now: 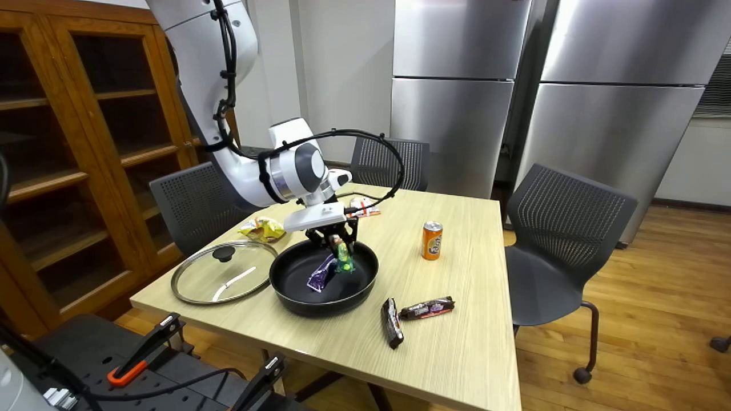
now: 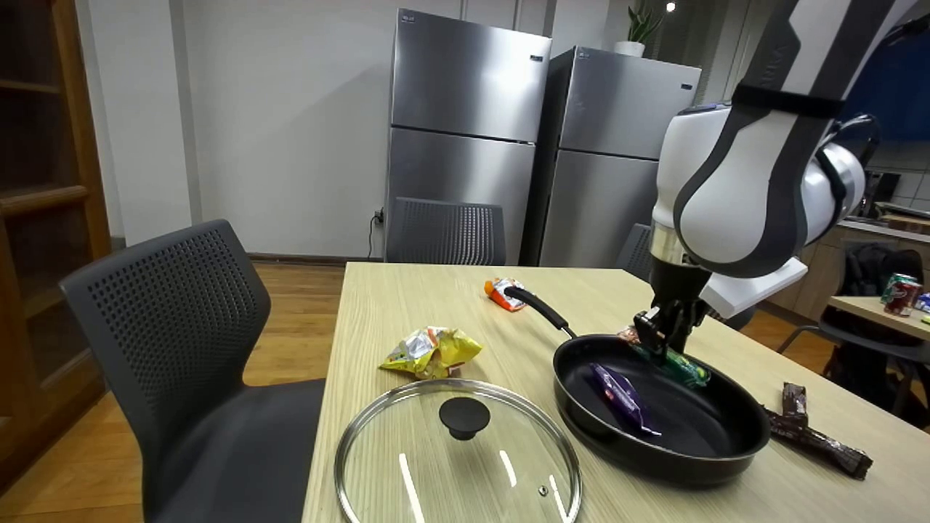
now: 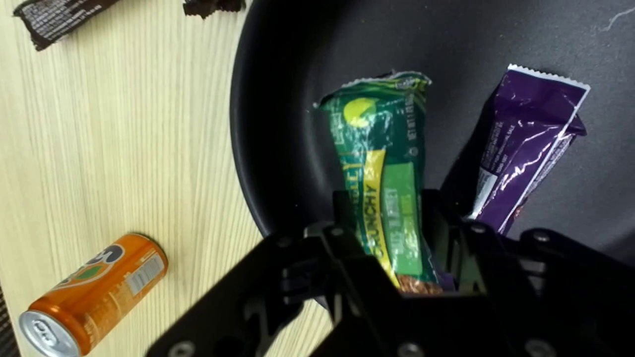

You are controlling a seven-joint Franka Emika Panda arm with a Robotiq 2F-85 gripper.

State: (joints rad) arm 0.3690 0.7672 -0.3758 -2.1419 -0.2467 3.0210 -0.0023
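Observation:
My gripper (image 3: 384,210) is opening around a green crunchy bar packet (image 3: 369,134), with one finger at each side of it. In an exterior view the green packet (image 1: 344,264) is tilted at the gripper, over or in a black frying pan (image 1: 294,271). The green packet also shows at the gripper in an exterior view (image 2: 686,369); I cannot tell whether it touches the pan's floor. A purple packet (image 3: 531,139) lies in the pan beside it, seen also in both exterior views (image 1: 321,274) (image 2: 621,396). The green packet's near end is hidden by the gripper.
A glass lid (image 1: 200,277) lies left of the pan. A yellow snack bag (image 2: 432,354) and an orange-white bag (image 2: 506,293) lie farther back. The pan's handle (image 2: 538,306) points toward them. An orange can (image 1: 432,241) stands right; dark bars (image 1: 427,308) lie nearby.

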